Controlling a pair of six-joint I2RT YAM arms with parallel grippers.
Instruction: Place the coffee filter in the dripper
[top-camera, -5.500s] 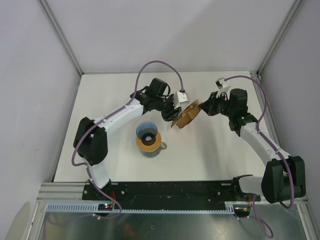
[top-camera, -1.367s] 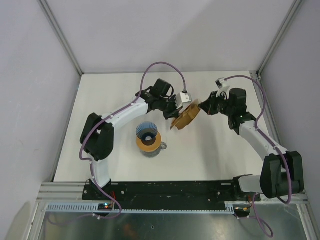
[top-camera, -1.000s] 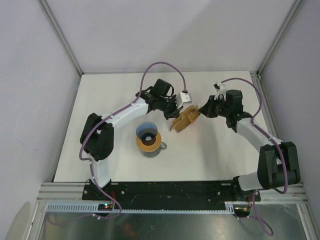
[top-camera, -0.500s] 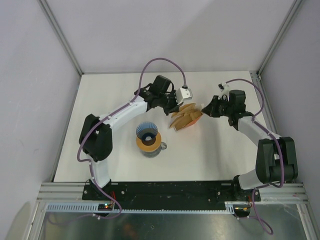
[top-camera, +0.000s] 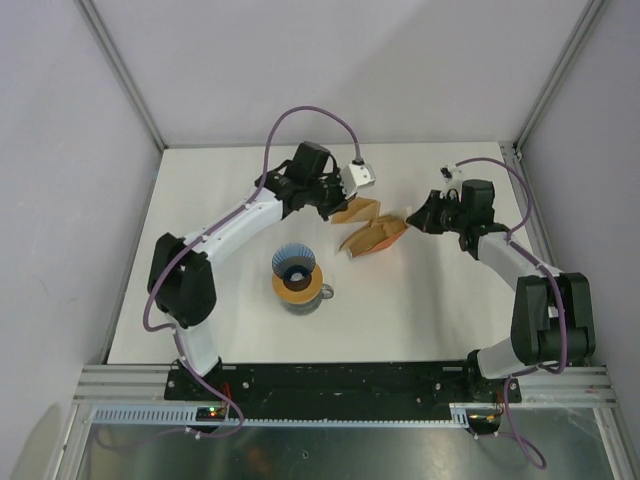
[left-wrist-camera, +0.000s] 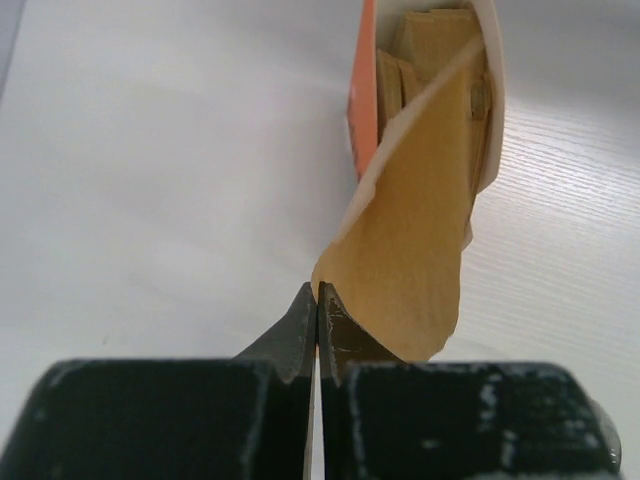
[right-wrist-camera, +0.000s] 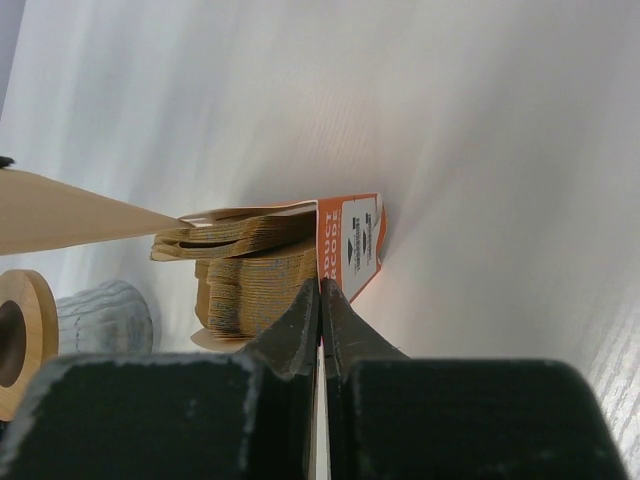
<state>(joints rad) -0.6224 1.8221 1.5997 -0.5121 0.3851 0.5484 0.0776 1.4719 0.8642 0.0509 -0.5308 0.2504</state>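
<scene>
Top external view is showing the left fingers (left-wrist-camera: 296, 335) clamping the edge of the coffee filter (top-camera: 356, 208), just beside the mouth of the orange packet (top-camera: 372, 237). Meanwhile the right fingers (right-wrist-camera: 298, 325) are pinching together on that packet's other end. On the desk (top-camera: 200, 210), the dripper (top-camera: 296, 261) is sitting well apart, nearer the arm bases.

Right wrist cam chops the wooden ring (right-wrist-camera: 35, 340) and coffee filter (right-wrist-camera: 60, 215) at its left edge; orange packet (right-wrist-camera: 350, 245) label print's too tiny to read.
</scene>
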